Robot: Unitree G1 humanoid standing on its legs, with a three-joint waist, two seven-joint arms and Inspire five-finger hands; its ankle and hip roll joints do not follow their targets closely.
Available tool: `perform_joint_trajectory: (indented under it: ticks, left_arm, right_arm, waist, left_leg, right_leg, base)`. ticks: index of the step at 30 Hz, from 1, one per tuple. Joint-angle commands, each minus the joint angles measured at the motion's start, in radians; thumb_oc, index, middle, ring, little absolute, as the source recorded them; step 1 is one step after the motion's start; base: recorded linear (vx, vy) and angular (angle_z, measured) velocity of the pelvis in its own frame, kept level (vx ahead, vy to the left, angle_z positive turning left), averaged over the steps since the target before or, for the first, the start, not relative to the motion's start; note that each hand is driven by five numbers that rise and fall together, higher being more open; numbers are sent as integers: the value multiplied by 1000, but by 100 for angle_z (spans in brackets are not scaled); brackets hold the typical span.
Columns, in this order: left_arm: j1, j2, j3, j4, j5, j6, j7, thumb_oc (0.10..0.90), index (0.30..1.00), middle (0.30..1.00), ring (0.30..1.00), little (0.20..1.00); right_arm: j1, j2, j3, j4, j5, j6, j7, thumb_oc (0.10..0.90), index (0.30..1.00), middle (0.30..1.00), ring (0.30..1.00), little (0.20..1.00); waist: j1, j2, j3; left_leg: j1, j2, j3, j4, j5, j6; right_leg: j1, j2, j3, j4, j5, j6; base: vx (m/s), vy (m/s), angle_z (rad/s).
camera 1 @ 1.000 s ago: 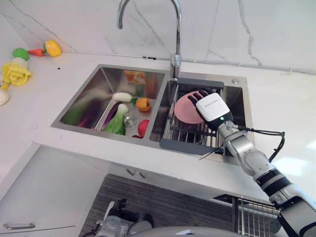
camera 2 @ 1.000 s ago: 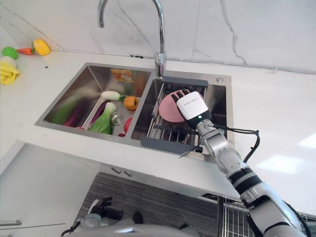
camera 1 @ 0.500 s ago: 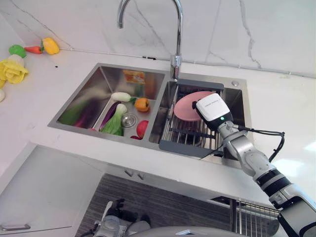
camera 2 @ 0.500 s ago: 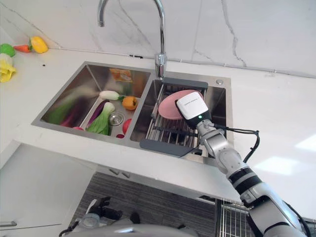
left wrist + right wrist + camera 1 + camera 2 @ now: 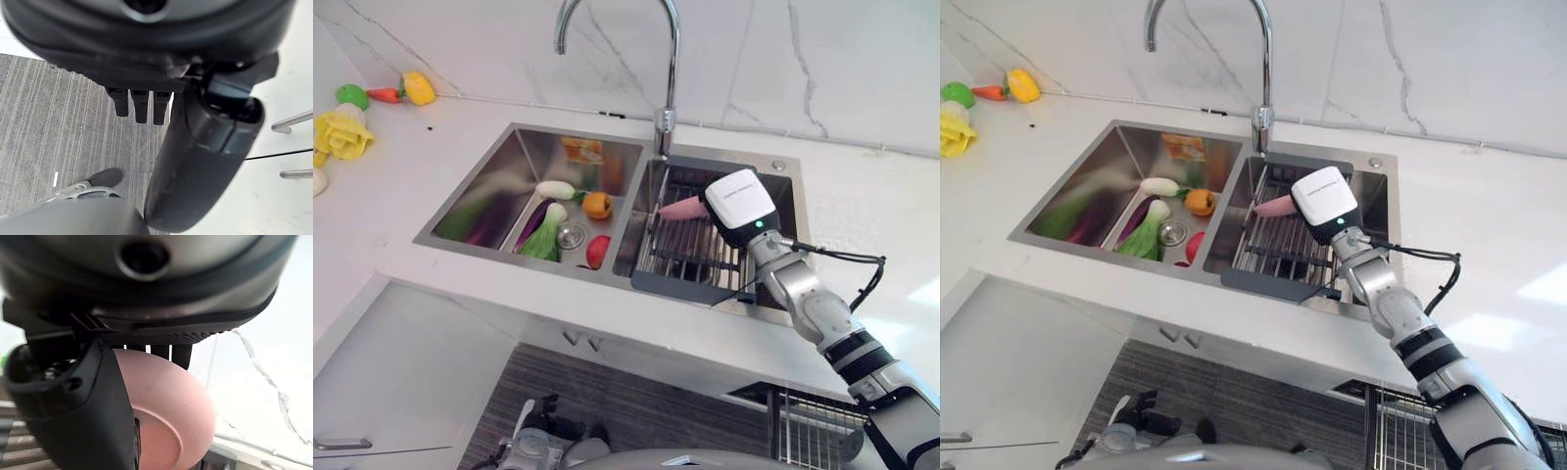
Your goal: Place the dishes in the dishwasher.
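Note:
A pink plate [image 5: 678, 209] hangs over the drying rack [image 5: 690, 262] in the sink's right basin, lifted off the wires and seen almost edge-on. My right hand [image 5: 740, 200] is shut on its near rim. In the right wrist view the thumb [image 5: 83, 421] presses on the plate's face [image 5: 168, 416] and the fingers curl behind its rim. My left hand [image 5: 195, 161] hangs low over the grey floor with relaxed fingers [image 5: 134, 105], holding nothing.
A tall faucet [image 5: 663, 59] rises behind the sink. The left basin [image 5: 489, 186] holds toy vegetables [image 5: 548, 230]. More toy produce [image 5: 372, 98] lies at the counter's back left. A wire dishwasher basket [image 5: 813, 426] shows below the counter at lower right.
My right hand has raised the pink plate from the rack and tipped it from leaning face-on to nearly edge-on. The view has shifted slightly.

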Motion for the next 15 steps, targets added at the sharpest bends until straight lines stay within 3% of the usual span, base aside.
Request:
perform_joint_trajectory:
  ticks: [1, 4, 5, 8, 11, 12, 13, 15]
  left_arm:
    - [-35, 17, -25, 51, 34, -15, 36, 800, 900, 900, 900, 900]
    - [-30, 17, -22, 48, 42, -13, 47, 800, 900, 900, 900, 900]
    - [-26, 18, -14, 48, 48, -10, 53, 800, 900, 900, 900, 900]
    - [-25, 30, -2, 38, 51, -12, 61, 800, 900, 900, 900, 900]
    - [-30, 30, 16, 23, 4, -26, 81, 800, 900, 900, 900, 900]
    - [-33, 31, 32, 32, -30, -29, 92, 800, 900, 900, 900, 900]
    - [-24, 34, 42, 31, -46, -30, 95, 800, 900, 900, 900, 900]
    - [-22, 34, 42, 30, -47, -30, 94, 800, 900, 900, 900, 900]
  right_arm:
    - [-68, -11, -149, -219, 110, -4, -169, 400, 300, 300, 300, 300]
    - [6, 22, -268, -337, 264, -45, -225, 400, 300, 300, 300, 300]
    - [37, 50, -321, -392, 369, -79, -247, 400, 300, 300, 300, 300]
    - [94, 64, -407, -494, 486, -132, -277, 400, 300, 300, 300, 300]
    - [72, 102, -417, -527, 698, -216, -270, 400, 300, 300, 300, 300]
    - [57, 141, -401, -531, 904, -292, -245, 400, 300, 300, 300, 300]
    - [62, 156, -401, -538, 1013, -335, -207, 400, 300, 300, 300, 300]
    - [64, 156, -404, -539, 1022, -336, -200, 400, 300, 300, 300, 300]
  waist:
    - [4, -50, -18]
    - [-7, -51, -14]
    - [-18, -53, -7]
    - [-32, -68, 14]
    - [-18, -61, 38]
    - [-31, -68, 38]
    - [-36, -68, 36]
    - [-31, -68, 37]
  left_leg:
    - [7, 24, 20, -11, 23, -50]
    - [0, 26, 21, 0, 22, -51]
    - [-5, 30, 24, 25, 12, -57]
    - [-94, 35, 20, 168, 13, -87]
    - [-106, -10, -161, 246, 9, -136]
    - [-71, -17, -247, 266, -52, -118]
    - [-46, -24, -288, 244, -86, -96]
    - [-39, -23, -283, 239, -87, -94]
  right_leg:
    - [11, -111, 57, -41, 80, 110]
    - [9, -109, 57, -41, 79, 108]
    - [10, -107, 64, -40, 72, 107]
    - [-3, -113, 67, -42, 76, 96]
    - [-34, -111, 124, -45, 101, 89]
    - [-68, -130, 183, -30, 123, 98]
    - [-86, -134, 215, -20, 126, 107]
    - [-86, -134, 221, -16, 124, 108]
  base:
    - [0, 0, 0]
    - [6, -10, 0]
    - [-4, -31, 5]
    - [-74, -21, 18]
    - [-121, 160, -12]
    - [-66, 307, -91]
    - [-28, 233, -84]
    - [-3, 106, -114]
